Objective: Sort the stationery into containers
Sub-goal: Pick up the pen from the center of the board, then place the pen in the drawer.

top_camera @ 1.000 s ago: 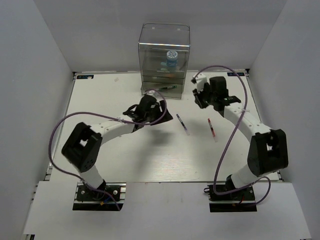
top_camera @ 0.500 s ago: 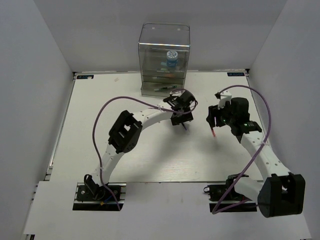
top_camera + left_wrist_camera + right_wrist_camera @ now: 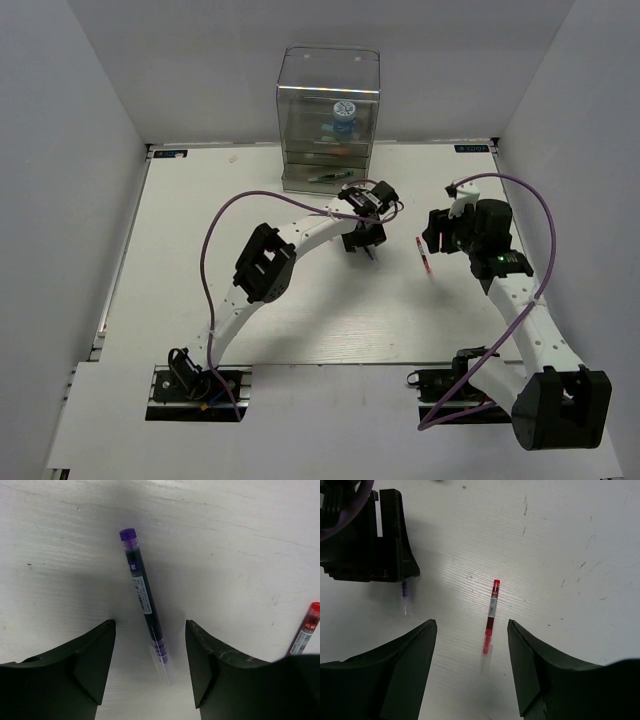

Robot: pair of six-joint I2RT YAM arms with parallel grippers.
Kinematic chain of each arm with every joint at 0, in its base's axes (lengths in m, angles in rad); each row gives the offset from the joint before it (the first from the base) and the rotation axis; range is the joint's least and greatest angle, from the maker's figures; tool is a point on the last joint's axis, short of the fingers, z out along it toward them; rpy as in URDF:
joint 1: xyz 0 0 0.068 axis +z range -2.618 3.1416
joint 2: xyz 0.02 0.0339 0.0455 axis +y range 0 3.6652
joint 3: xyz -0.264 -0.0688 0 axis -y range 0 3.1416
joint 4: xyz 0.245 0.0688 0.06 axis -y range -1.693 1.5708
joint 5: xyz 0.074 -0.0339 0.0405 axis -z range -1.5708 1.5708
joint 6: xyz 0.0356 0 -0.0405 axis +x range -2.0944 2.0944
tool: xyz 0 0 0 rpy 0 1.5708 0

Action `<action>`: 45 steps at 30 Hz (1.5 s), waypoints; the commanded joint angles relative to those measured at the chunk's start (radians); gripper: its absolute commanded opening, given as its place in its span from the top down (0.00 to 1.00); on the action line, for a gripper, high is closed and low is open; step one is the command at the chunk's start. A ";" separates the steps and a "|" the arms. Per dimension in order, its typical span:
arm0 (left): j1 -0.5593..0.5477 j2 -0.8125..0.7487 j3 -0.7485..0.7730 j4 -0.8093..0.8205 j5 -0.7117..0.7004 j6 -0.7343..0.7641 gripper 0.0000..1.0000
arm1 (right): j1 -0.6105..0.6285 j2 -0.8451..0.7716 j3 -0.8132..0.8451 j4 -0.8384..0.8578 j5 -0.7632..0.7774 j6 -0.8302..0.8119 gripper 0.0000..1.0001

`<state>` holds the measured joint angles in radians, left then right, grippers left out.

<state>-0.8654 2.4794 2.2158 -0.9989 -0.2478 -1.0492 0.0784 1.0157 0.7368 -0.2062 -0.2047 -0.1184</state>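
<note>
A thin purple pen [image 3: 145, 597] lies on the white table, its lower end between my left gripper's [image 3: 150, 625] open fingers, not touching them. In the top view the left gripper [image 3: 363, 236] hovers over this pen [image 3: 372, 254]. A thin red pen [image 3: 491, 611] lies on the table just ahead of my open, empty right gripper [image 3: 472, 624]; it also shows in the top view [image 3: 425, 257] beside the right gripper [image 3: 440, 238]. The clear organiser [image 3: 328, 75] stands at the back, with a blue-and-white roll [image 3: 343, 114] inside and a green pen [image 3: 328, 176] in a low drawer.
The left gripper's black body [image 3: 370, 535] is at the upper left of the right wrist view, close to the red pen. The red pen's end [image 3: 305, 632] shows at the right edge of the left wrist view. White walls enclose the table.
The left arm swung right from in front of the organiser to over the purple pen. The right arm drew back from beside the organiser to beside the red pen.
</note>
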 commanded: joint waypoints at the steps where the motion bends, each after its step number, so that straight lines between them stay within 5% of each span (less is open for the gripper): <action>1: -0.004 0.033 0.013 -0.109 -0.010 0.001 0.32 | -0.009 -0.034 -0.002 0.048 -0.007 0.019 0.35; 10: -0.004 0.013 -0.087 -0.201 -0.061 0.043 0.37 | -0.015 -0.055 -0.010 0.054 -0.021 0.023 0.35; 21: 0.016 -0.134 -0.341 -0.104 -0.067 0.173 0.81 | -0.016 -0.055 -0.020 0.059 -0.033 0.020 0.34; 28: 0.025 -0.298 -0.464 0.066 -0.019 0.290 0.96 | -0.019 -0.046 -0.030 0.067 -0.041 0.020 0.34; 31: 0.048 -0.364 -0.478 0.165 -0.009 0.316 0.98 | -0.019 -0.048 -0.037 0.067 -0.061 0.013 0.10; 35: 0.094 -0.470 -0.505 0.304 -0.018 0.269 1.00 | -0.019 -0.049 -0.048 0.076 -0.096 -0.009 0.10; 39: 0.152 -0.542 -0.541 0.512 0.019 0.145 1.00 | -0.017 -0.052 -0.057 0.079 -0.121 -0.013 0.23; 42: 0.195 -0.551 -0.554 0.652 0.059 0.045 1.00 | -0.019 -0.055 -0.062 0.082 -0.127 -0.015 0.42; 45: 0.235 -0.516 -0.554 0.756 0.079 -0.037 1.00 | -0.016 -0.055 -0.065 0.083 -0.125 -0.018 0.46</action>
<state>-0.6559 1.9663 1.6749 -0.4099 -0.2157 -0.9634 0.0647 0.9756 0.6735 -0.1596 -0.3092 -0.1322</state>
